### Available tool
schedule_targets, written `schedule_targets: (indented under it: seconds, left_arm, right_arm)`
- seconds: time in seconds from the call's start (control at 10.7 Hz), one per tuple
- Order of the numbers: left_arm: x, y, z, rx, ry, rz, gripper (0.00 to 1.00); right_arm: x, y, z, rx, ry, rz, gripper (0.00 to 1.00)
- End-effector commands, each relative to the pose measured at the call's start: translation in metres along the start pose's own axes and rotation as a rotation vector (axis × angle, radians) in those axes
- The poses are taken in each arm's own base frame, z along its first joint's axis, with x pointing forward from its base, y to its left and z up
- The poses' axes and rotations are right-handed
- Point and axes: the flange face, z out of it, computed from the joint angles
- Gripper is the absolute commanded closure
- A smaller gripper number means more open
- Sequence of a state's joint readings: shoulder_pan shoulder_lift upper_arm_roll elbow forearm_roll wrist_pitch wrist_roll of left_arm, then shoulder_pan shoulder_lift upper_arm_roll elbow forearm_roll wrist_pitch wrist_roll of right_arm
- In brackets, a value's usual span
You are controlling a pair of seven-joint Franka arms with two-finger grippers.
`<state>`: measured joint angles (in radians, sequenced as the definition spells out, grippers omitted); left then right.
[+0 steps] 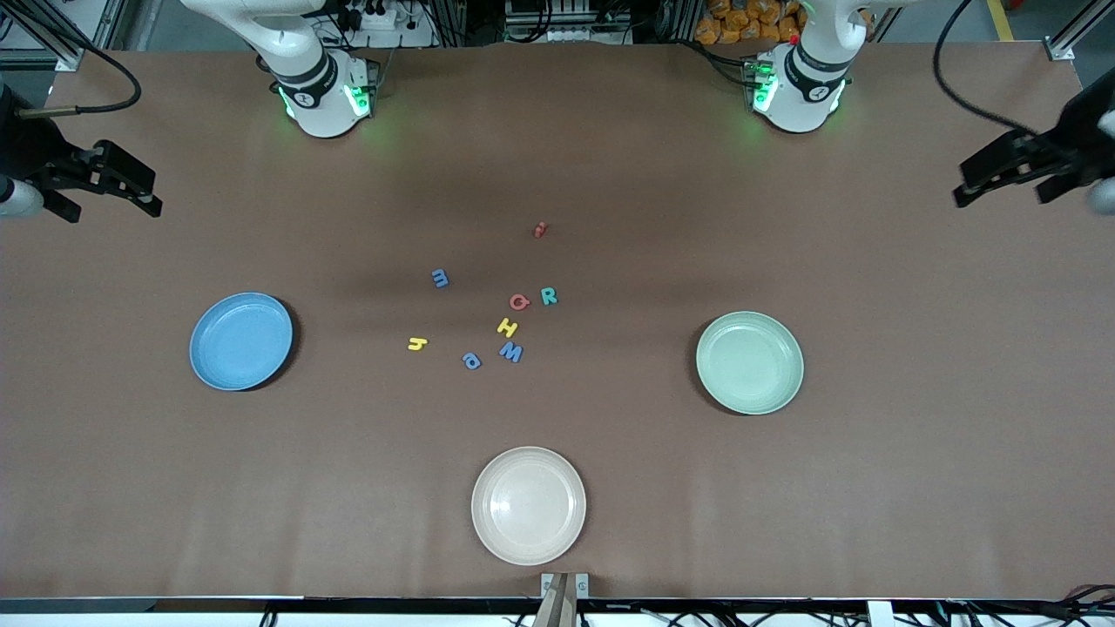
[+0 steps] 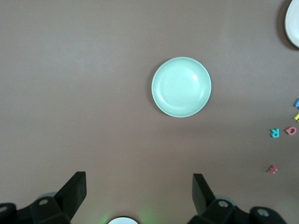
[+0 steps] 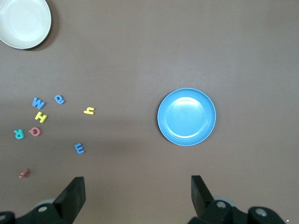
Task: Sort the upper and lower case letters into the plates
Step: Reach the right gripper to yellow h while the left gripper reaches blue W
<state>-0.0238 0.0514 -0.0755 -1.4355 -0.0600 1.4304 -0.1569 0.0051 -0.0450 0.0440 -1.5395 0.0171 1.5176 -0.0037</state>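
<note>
Brown table (image 1: pixel 610 505) carries three plates: blue plate (image 1: pixel 241 340) mid-frame toward the right arm's end, mint green plate (image 1: pixel 749 362) toward the left arm's end, cream plate (image 1: pixel 529 505) at lower centre. Between them at centre, scattered letters (image 1: pixel 508 327), with a red piece (image 1: pixel 540 230) apart above.

A wide table (image 1: pixel 610 157) covered in matte brown sheeting fills the scene, faintly creased and evenly lit, with soft shadows near its middle. Along its upper edge stand aluminium frame posts (image 1: pixel 1058 43), black cables (image 1: pixel 958 78) and a heap of orange packets (image 1: pixel 749 22).
</note>
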Motion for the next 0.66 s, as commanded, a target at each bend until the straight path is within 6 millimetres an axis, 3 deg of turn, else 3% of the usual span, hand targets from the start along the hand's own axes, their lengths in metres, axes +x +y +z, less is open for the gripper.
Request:
schedule_targets:
  seconds: [0.0, 0.19, 0.56]
  left_arm:
    - [0.021, 0.046, 0.082, -0.024, -0.011, 0.012, 0.00]
    - [0.036, 0.104, 0.135, -0.063, 0.033, -0.071, 0.00]
    - [0.033, 0.242, 0.233, -0.106, 0.058, -0.307, 0.00]
  right_arm:
    - [-0.004, 0.001, 0.008, 0.019, -0.044, -0.008, 0.00]
    - [0.008, -0.003, 0.040, 0.021, -0.105, -0.006, 0.00]
    - [0.052, -0.010, 0.112, 0.027, -0.154, -0.017, 0.00]
